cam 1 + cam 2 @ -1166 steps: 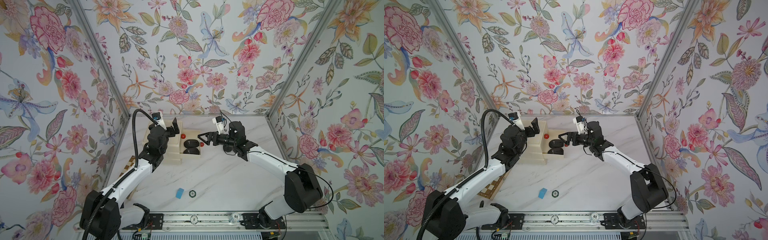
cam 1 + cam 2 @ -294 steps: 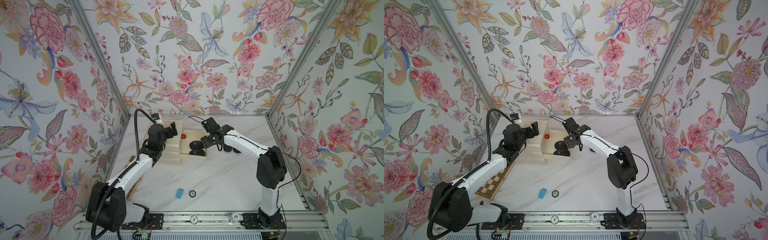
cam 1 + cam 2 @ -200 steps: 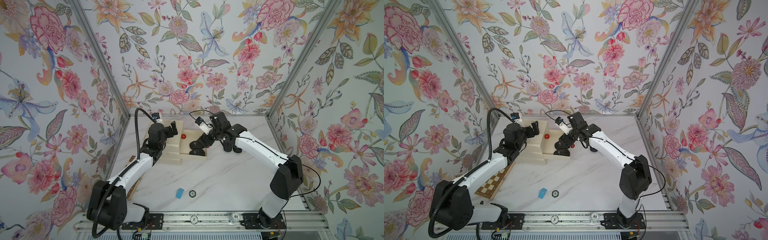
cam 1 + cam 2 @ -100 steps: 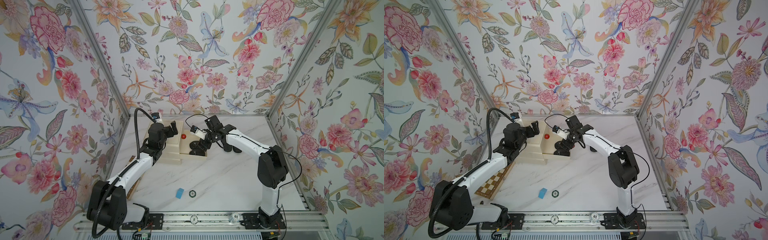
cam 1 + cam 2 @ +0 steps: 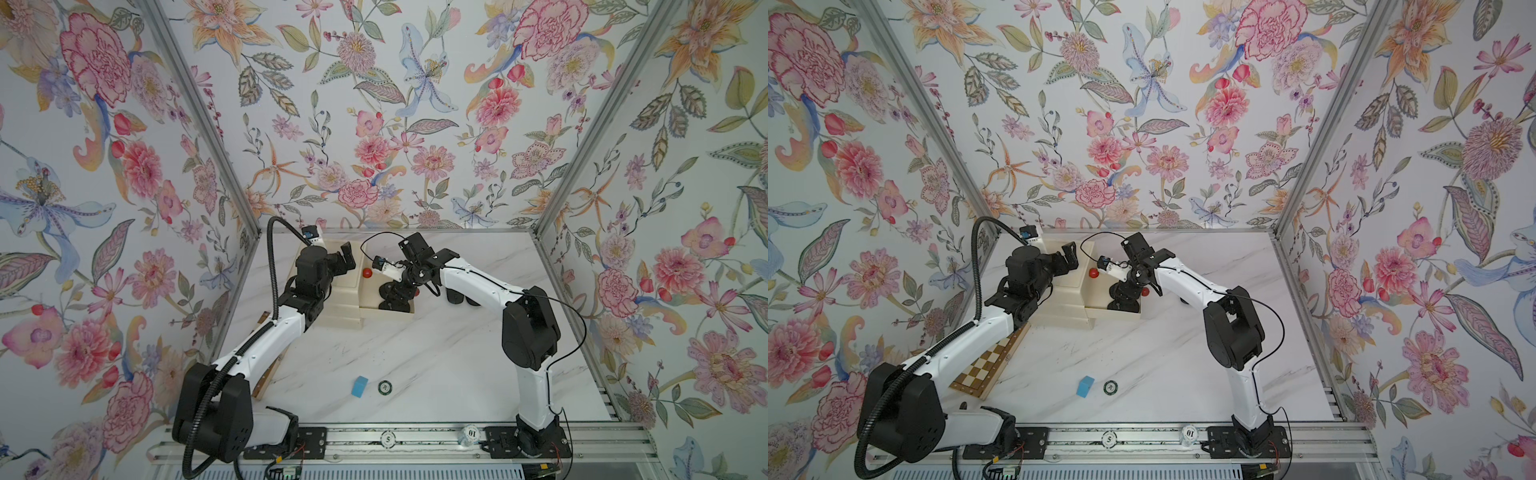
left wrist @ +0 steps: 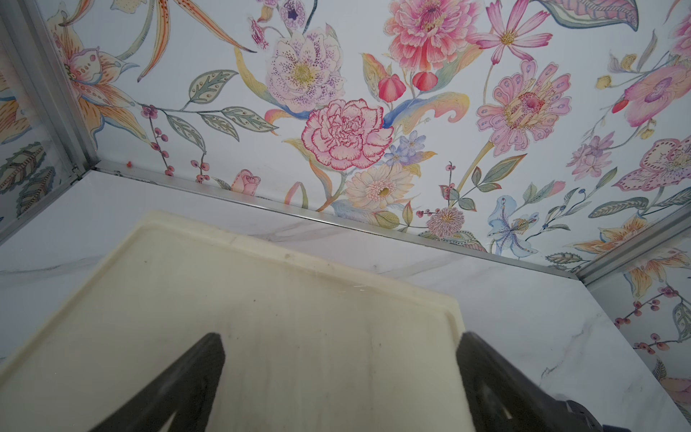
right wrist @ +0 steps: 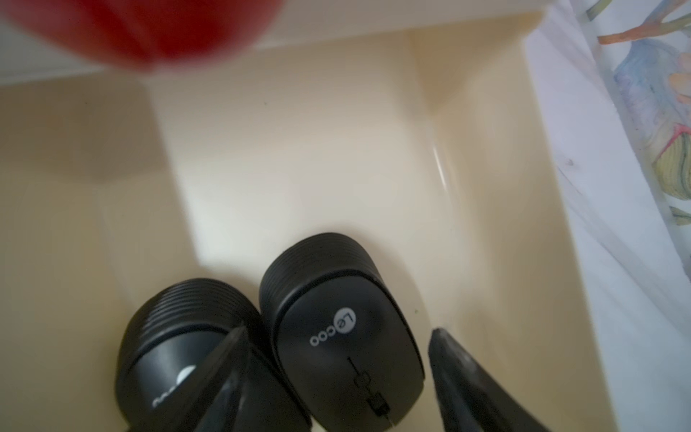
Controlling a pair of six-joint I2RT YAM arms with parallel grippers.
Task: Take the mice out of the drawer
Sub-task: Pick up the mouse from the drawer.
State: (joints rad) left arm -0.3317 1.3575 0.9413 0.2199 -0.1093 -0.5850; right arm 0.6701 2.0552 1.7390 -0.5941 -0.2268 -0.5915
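Beside the straddled mouse (image 7: 347, 336), 1 neighbouring mouse (image 7: 168, 329) crowds.

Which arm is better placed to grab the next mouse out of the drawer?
Right. The right pincer is open inside the drawer, straddling a black mouse. The left pincer sits open over the cabinet top.

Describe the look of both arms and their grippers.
Both arms have white link shells and black joints. The left arm carries a thick ribbed black hose; the right arm a thin black cable. The left gripper and right gripper have dark, tapering fingers.
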